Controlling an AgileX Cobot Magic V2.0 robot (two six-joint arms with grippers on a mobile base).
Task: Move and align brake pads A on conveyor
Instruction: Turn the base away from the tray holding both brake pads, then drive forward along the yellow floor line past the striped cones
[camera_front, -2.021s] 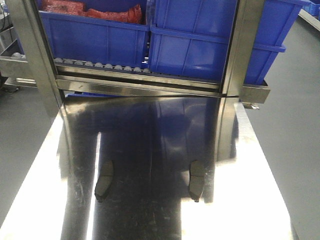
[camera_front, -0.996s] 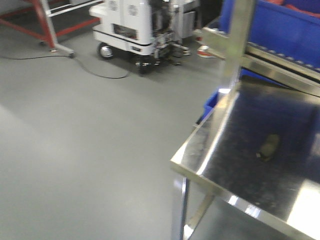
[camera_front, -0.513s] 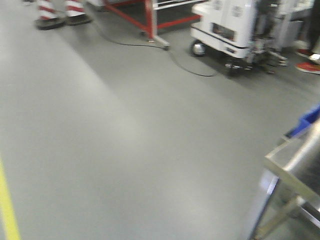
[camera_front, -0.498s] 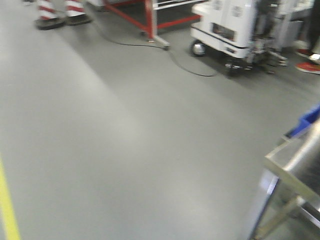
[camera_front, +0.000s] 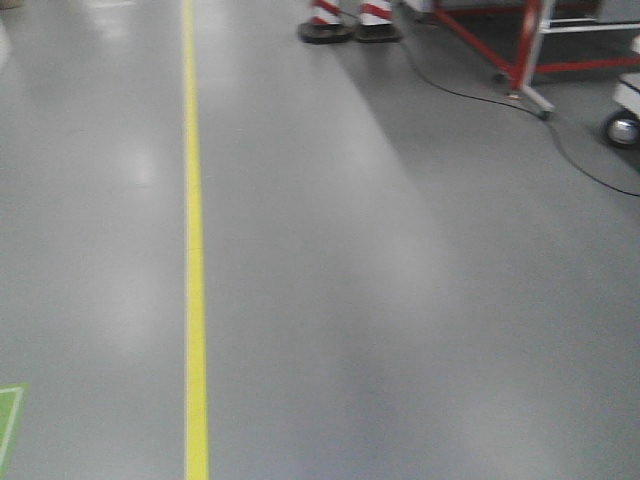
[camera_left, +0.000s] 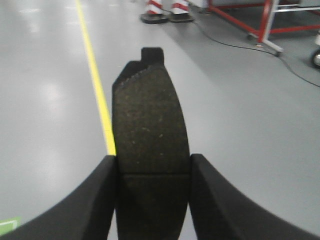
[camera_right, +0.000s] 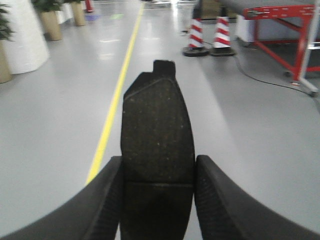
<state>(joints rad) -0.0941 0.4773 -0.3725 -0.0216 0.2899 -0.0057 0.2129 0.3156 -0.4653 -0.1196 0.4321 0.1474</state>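
Fingers (camera_left: 95, 200) of the left gripper (camera_left: 152, 165) are closed on the lower half of a brake pad (camera_left: 150, 115), one dark finger against each long edge. The pad projects forward past the fingertips with its friction face toward the wrist camera. Its thin groove lies level with the fingertips, and a small tab marks the far end. The right gripper (camera_right: 157, 167) holds a second brake pad (camera_right: 157, 125) in the same manner, its fingers (camera_right: 220, 200) pressed to both edges. Both pads hang above the grey floor (camera_front: 400, 300), touching nothing but the fingers.

The front view shows that floor, a yellow line (camera_front: 193, 250), striped cones (camera_front: 350, 20), a red frame (camera_front: 520, 50) and a cable (camera_front: 580, 160). The conveyor appears in no view.

Judged from this, the task stands at the carrying stage: two pads are picked up, and none is seen set down or aligned on the belt. Left to do: reach the conveyor, place both pads and square them to one another. Whether other pads await collection or already lie on the belt cannot be told.
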